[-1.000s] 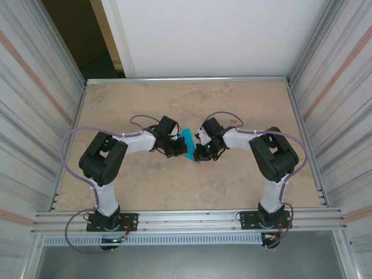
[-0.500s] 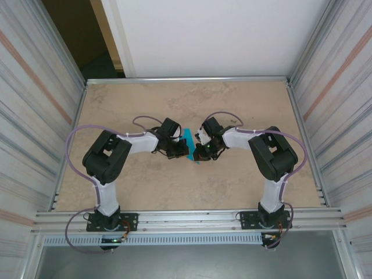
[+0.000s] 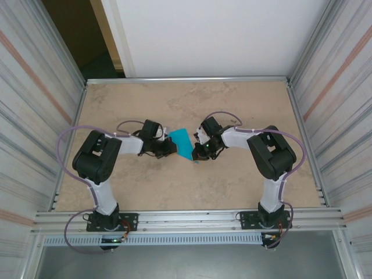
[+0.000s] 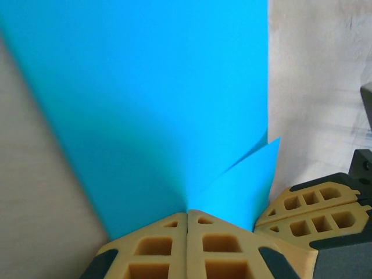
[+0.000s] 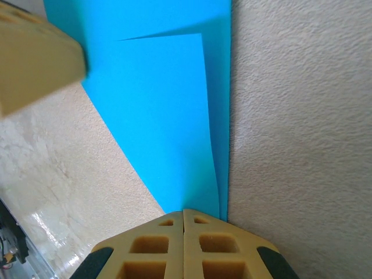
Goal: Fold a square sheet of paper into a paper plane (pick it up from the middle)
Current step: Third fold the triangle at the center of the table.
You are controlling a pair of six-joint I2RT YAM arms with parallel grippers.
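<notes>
Bridging left end effector (image 4: 187, 215) and right end effector (image 5: 183, 213), teal paper (image 3: 182, 143) sits pinched

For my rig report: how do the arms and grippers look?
The left arm and right arm have black joint housings, white links and a looping pale purple cable each. The left gripper and right gripper have tan fingers with rectangular cut-outs and dark grey corners.

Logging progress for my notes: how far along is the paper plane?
Done: the paper already shows creases and overlapping flaps. In hand: the left gripper and right gripper are both shut on its edges. Left: probably more folds; no finished dart shows yet.
</notes>
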